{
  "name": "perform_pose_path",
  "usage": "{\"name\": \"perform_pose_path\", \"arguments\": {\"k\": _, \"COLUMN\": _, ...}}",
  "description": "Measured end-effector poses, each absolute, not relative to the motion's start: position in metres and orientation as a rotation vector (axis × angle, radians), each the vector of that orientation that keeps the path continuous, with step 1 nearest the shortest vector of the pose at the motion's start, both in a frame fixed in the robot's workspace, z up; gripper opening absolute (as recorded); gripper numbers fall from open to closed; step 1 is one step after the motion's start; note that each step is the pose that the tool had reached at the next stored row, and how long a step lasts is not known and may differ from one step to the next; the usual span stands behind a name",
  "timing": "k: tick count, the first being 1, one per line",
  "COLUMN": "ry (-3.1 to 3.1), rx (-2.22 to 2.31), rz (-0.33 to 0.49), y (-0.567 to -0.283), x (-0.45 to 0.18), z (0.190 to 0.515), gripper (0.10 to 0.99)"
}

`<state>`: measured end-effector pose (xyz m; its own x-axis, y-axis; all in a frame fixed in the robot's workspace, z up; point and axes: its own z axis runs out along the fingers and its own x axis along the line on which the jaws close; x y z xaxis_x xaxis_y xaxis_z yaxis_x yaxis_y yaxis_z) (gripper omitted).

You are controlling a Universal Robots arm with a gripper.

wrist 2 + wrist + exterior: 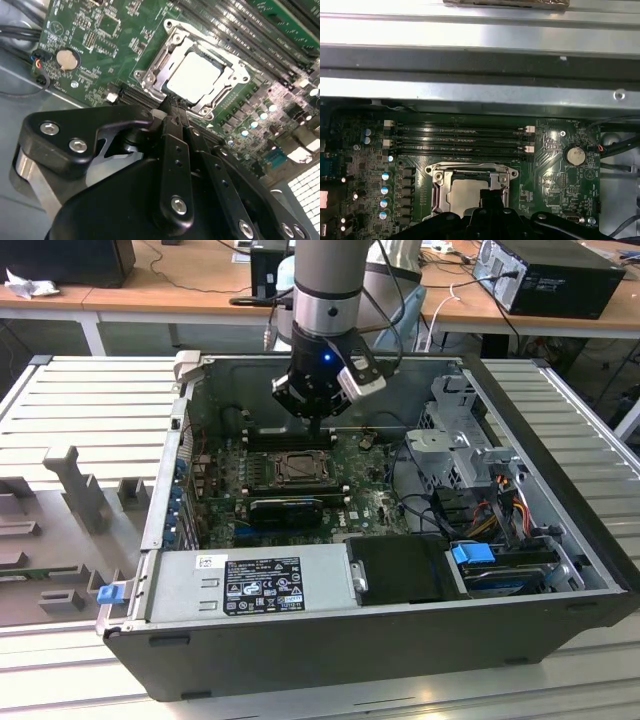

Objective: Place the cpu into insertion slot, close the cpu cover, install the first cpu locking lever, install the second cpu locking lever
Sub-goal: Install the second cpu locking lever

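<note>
Gripper [172,107]: black fingers pressed together, empty, tips hovering at the insertion slot's [150,82] near edge. Cpu [194,76]: seated in slot. Cpu cover [235,72]: apparently down around it. Step, likely: locking levers; calls for precise tip placement.

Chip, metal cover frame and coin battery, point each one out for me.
cpu [194,76], second wrist view, middle of its pale top.
cpu cover [156,75], second wrist view, side bar of the frame.
coin battery [574,155], first wrist view, its round face.
</note>
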<state>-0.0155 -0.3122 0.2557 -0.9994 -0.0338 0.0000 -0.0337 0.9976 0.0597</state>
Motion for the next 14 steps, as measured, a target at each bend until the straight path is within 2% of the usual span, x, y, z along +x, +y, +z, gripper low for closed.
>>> {"name": "perform_pose_path", "arguments": {"k": 14, "ry": -3.137, "rx": 0.053, "rz": -0.094, "y": -0.353, "x": -0.015, "z": 0.246, "gripper": 0.106}}
